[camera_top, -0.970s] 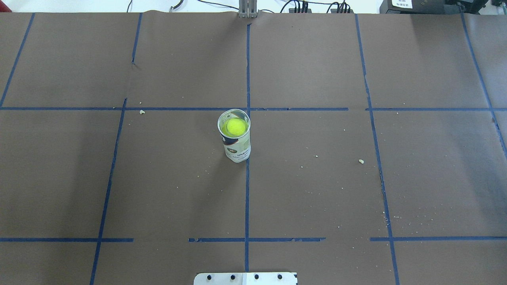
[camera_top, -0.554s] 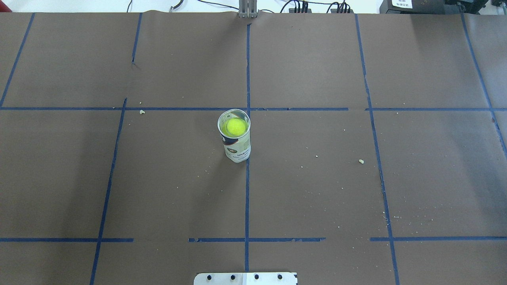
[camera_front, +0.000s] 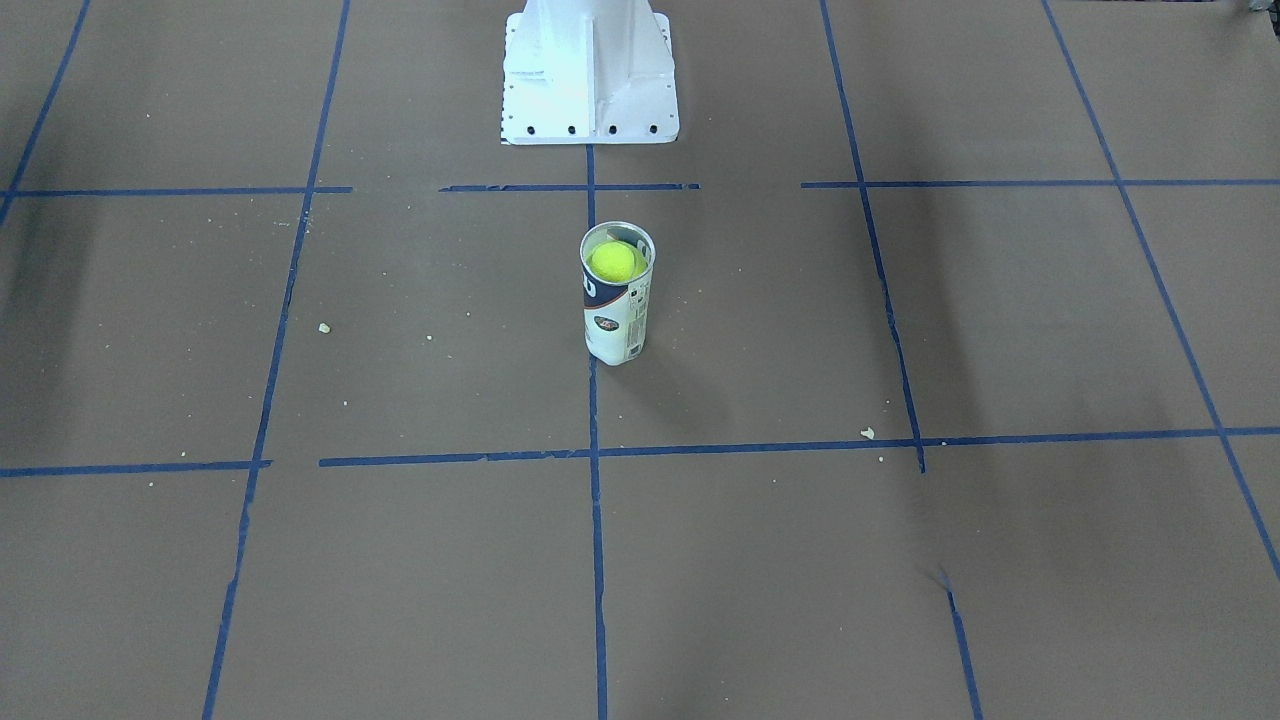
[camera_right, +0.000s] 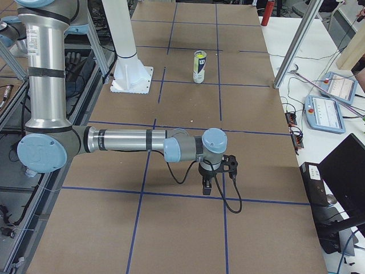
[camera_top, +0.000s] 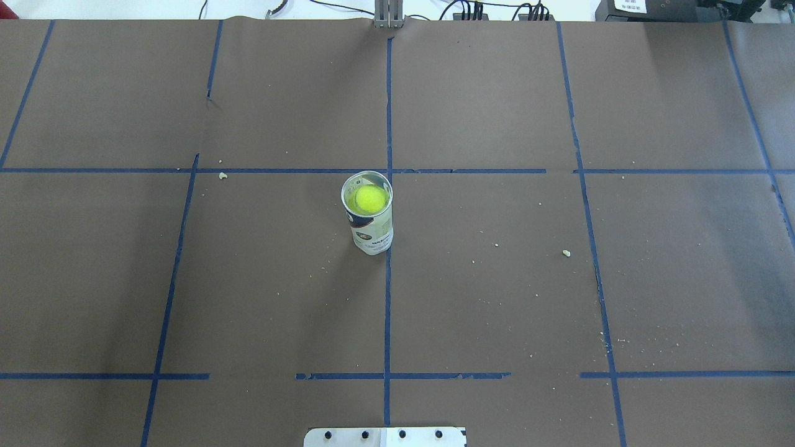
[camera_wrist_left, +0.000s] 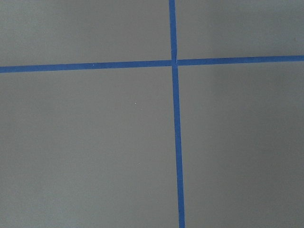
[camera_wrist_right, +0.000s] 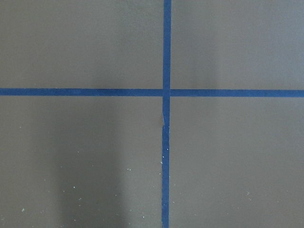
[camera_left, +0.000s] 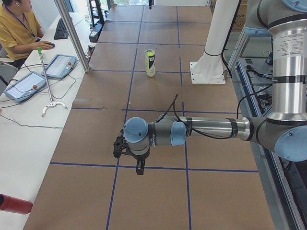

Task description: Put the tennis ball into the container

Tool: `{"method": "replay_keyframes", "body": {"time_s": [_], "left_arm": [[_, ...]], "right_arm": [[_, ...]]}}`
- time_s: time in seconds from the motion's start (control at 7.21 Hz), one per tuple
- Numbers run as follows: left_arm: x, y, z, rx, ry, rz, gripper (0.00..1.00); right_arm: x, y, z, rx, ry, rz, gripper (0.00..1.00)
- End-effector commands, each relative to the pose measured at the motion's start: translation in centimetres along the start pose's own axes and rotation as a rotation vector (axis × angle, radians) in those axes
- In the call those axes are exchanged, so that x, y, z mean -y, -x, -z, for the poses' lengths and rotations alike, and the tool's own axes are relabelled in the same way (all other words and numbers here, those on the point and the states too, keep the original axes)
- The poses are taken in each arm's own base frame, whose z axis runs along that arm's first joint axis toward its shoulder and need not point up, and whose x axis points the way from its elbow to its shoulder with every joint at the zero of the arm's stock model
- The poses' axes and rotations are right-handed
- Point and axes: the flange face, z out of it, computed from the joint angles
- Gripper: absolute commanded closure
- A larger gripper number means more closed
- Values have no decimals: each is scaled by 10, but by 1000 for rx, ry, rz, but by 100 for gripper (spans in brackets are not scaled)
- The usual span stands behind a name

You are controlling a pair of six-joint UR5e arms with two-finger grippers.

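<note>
The container (camera_top: 372, 234), a clear tube with a white and navy label, stands upright near the middle of the table. It also shows in the front-facing view (camera_front: 615, 322). The tennis ball (camera_top: 371, 198) sits inside it just under the silvery rim, bright yellow-green (camera_front: 615, 260). Both arms are far from the tube, held well above the brown paper at the table's two ends. The left gripper (camera_left: 139, 167) and the right gripper (camera_right: 206, 185) show only in the side views, so I cannot tell if they are open or shut. Both wrist views hold only paper and blue tape.
The white robot base (camera_front: 588, 70) stands behind the tube. Small crumbs (camera_top: 566, 252) dot the brown paper. An operator (camera_left: 17, 28) sits at a side bench with tablets (camera_left: 60, 65), and a red bottle (camera_left: 14, 203) lies near that bench's corner.
</note>
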Motion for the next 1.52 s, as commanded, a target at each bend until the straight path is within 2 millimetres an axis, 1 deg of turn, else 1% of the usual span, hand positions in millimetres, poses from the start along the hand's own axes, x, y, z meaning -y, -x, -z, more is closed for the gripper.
{"method": "replay_keyframes", "body": {"time_s": [0.0, 0.42, 0.69, 0.97, 1.11, 1.39], "left_arm": [[-3, 0, -2, -4, 12, 22, 0], [-7, 6, -9, -18, 25, 35, 0], [1, 0, -2, -7, 14, 21, 0], [8, -3, 0, -4, 9, 5, 0], [4, 0, -2, -4, 16, 15, 0], [-3, 13, -15, -4, 45, 43, 0]], "right_arm": [[0, 0, 0, 0, 0, 0, 0], [0, 0, 0, 0, 0, 0, 0], [0, 0, 0, 0, 0, 0, 0], [0, 0, 0, 0, 0, 0, 0], [0, 0, 0, 0, 0, 0, 0], [0, 0, 0, 0, 1, -1, 0]]}}
